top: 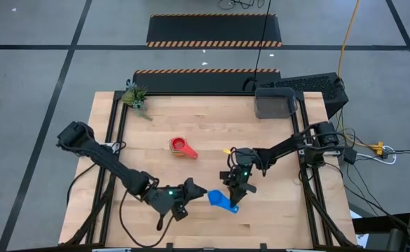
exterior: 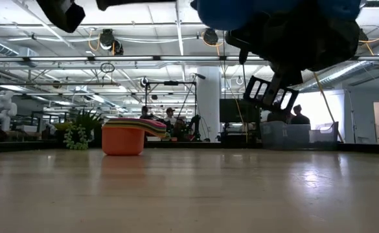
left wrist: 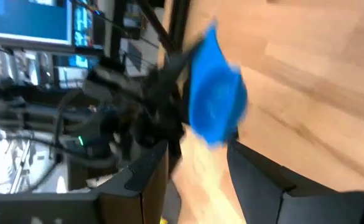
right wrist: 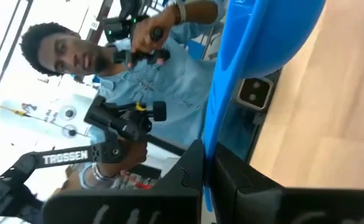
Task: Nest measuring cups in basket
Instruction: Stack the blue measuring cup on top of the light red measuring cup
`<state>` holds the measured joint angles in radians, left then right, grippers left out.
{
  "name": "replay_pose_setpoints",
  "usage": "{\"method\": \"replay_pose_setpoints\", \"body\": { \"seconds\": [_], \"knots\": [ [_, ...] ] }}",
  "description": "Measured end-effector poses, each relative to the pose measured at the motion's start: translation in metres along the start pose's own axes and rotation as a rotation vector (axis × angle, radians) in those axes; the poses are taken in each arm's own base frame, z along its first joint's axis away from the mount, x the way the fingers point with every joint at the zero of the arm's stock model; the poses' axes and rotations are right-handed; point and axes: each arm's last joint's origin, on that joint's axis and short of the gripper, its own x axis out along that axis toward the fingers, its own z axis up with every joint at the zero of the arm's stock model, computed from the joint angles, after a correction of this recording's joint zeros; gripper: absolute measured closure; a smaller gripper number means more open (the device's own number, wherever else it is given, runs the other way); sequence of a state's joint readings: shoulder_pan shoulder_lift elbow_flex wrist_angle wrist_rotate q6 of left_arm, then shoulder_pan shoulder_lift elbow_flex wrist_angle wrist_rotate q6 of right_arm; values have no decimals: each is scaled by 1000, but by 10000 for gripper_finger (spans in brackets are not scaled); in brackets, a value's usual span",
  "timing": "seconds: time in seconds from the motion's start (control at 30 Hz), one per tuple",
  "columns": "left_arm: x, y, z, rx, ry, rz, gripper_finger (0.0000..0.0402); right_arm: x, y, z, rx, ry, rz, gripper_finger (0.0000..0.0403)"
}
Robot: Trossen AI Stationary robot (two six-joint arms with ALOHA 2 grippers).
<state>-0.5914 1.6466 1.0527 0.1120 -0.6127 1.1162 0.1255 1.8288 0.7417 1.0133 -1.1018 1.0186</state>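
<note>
From above, the blue cup (top: 221,200) hangs near the front edge of the desk (top: 162,119), between the two claws. The right claw (top: 234,189) is clenched on its handle; the right wrist view shows this grip well, with the blue handle pinched between the two fingers, and behind it a person in a light blue shirt. The left claw (top: 193,187) stands just beside the cup with its fingers apart, released; in the left wrist view the cup (left wrist: 216,99) sits ahead of the parted fingers, but it is blurred, so I cannot tell if they touch.

Only the low view shows that the other cups (exterior: 127,134) are one nested stack, orange at the bottom; perhaps six, I cannot count them. The basket (top: 275,103) stands at the far right corner, well apart, beside a bulky black box off the desk. A small plant (top: 135,97) stands at the far left corner.
</note>
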Motion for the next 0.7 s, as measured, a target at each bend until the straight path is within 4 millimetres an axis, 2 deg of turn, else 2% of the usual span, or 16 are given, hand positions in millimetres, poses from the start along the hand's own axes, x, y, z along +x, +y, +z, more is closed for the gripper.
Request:
{"method": "replay_pose_setpoints", "body": {
  "seconds": [0.3,0.7],
  "knots": [
    [22,-20,-2,67,55,-28,263,-11,-4,7,-64,-78,-44,403],
    [23,-13,0,140,81,48,284,-11,-4,5,-26,-24,-16,403]
  ]
}}
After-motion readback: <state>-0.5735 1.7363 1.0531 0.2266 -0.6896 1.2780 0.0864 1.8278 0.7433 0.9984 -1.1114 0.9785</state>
